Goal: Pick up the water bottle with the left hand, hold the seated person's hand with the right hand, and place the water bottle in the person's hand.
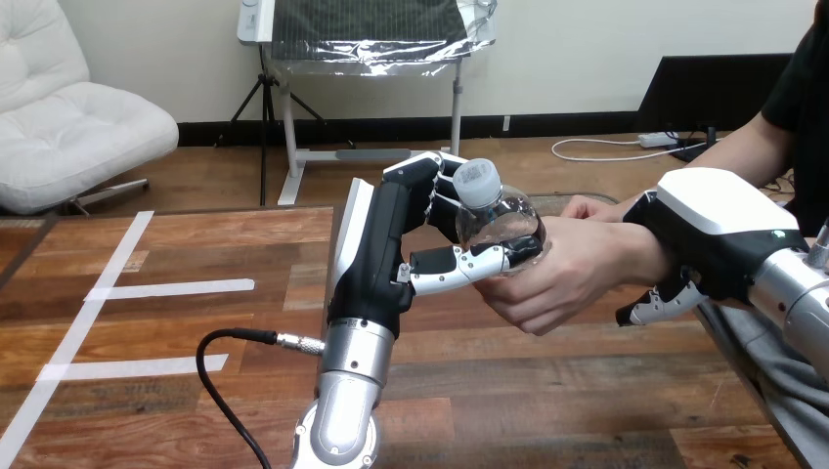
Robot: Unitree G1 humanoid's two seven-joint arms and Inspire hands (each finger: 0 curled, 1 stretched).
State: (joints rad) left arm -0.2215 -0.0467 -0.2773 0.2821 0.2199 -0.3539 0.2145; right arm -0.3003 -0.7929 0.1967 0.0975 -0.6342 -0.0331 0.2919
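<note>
The left hand (pixel 376 249) has its fingers (pixel 459 266) curled round the water bottle (pixel 501 223), long axis tilted, cap uppermost. The person's hand (pixel 562 278) cups the bottle's base immediately right of those fingers. The right hand (pixel 719 230) has its fingers wrapped round the person's wrist (pixel 631 252).

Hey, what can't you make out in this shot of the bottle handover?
All in the head view:
- Bottle base: covered by the left hand and the person's hand.
- Whether the person's palm touches the bottle: hidden under the bottle.
- Right hand fingertips: hidden behind the person's wrist.
- Person's far hand: mostly behind the forearm.
</note>
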